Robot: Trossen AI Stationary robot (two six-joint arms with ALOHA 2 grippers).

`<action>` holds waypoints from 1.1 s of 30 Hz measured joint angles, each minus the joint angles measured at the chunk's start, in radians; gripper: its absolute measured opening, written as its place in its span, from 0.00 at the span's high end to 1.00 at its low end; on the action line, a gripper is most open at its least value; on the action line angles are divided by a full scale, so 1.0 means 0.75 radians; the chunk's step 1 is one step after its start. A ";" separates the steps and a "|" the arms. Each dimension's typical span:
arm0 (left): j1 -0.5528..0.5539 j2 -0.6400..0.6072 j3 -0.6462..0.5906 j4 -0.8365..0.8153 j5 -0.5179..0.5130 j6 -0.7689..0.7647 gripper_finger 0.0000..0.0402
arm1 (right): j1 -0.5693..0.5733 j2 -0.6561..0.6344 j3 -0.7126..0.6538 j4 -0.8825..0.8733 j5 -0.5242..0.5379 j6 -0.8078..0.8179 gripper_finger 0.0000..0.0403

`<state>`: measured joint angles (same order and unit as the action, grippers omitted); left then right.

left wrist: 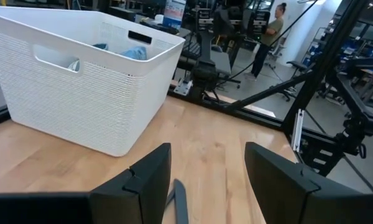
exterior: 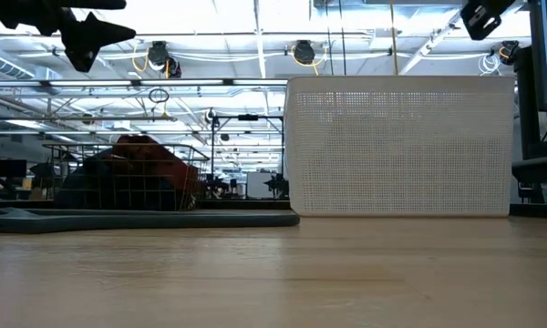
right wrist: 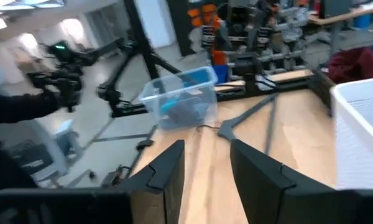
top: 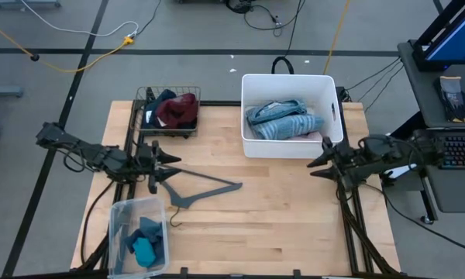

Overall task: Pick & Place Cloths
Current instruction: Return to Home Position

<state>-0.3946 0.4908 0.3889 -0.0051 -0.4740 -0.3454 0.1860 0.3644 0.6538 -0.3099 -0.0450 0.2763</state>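
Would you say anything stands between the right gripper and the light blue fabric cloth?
Only the wall of the white perforated plastic bin: the cloth lies inside, and the partly closed right gripper hovers outside its corner.

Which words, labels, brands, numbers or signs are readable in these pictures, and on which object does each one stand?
No text is readable in any view.
White bin: no print shows on its walls.
Transparent bin: no label shows.
Blue panel in the room behind, left wrist view: too blurred to read.
Keyboard beside the table: key marks too small to read.
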 joint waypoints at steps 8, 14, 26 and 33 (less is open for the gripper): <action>0.001 -0.060 0.000 -0.029 0.000 0.026 0.48 | 0.001 -0.223 -0.156 0.101 -0.118 0.034 0.70; 0.001 -0.090 0.000 -0.029 0.000 0.034 0.48 | 0.001 -0.372 -0.261 0.161 -0.154 0.069 0.70; 0.001 -0.098 0.000 -0.029 0.000 0.049 0.48 | 0.001 -0.422 -0.622 0.216 -0.107 -0.080 0.70; 0.001 -0.098 0.000 -0.029 -0.109 0.082 0.48 | 0.000 -0.422 -0.702 0.335 -0.072 -0.192 0.70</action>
<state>-0.3943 0.4175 0.3891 -0.0269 -0.5560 -0.2840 0.1857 0.0483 0.1272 -0.0588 -0.0991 0.1319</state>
